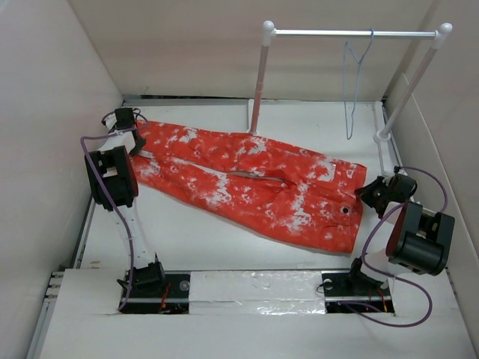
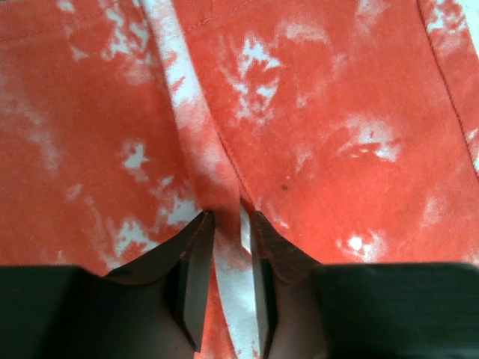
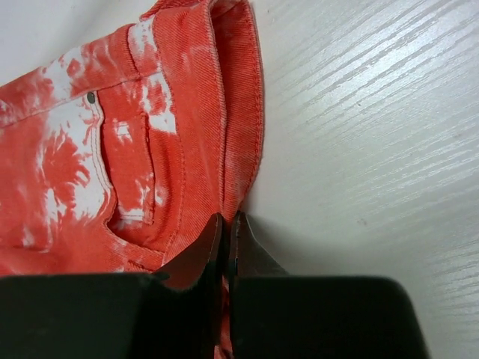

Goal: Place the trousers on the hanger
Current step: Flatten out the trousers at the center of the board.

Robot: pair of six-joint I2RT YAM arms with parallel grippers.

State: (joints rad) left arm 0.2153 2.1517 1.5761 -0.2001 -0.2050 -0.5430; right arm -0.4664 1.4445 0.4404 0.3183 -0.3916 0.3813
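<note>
The trousers (image 1: 247, 183) lie spread flat on the table (image 1: 202, 239), running at a slant from the far left, where the leg ends are, to the near right, where the waistband is. They rest fully on the table and no part is lifted.

The hanger (image 1: 352, 90) hangs by its hook from the crossbar of the rack (image 1: 337, 33) at the far right. It is well apart from the trousers, and nothing is draped over it.

The left arm (image 1: 112, 179) reaches to the leg ends. In the left wrist view the left jaws are drawn close, pinching a raised fold of the trousers (image 2: 314, 134), with a strip of cloth running between them.

The right arm (image 1: 419, 239) is at the waistband edge, away from the corners. In the right wrist view the right jaws are pressed almost together on the edge of the waistband of the trousers (image 3: 187, 149), with bare table (image 3: 374, 134) just to the right.

By my judgement the task is at an early stage. Both ends of the garment are gripped, and that is all that is done. What is left is to lift the cloth clear of the table, carry it to the far right, thread or fold it over the hanger's lower bar and let go. The soft fabric will likely sag between the two grips, so it could slip out or drag on the way up.
</note>
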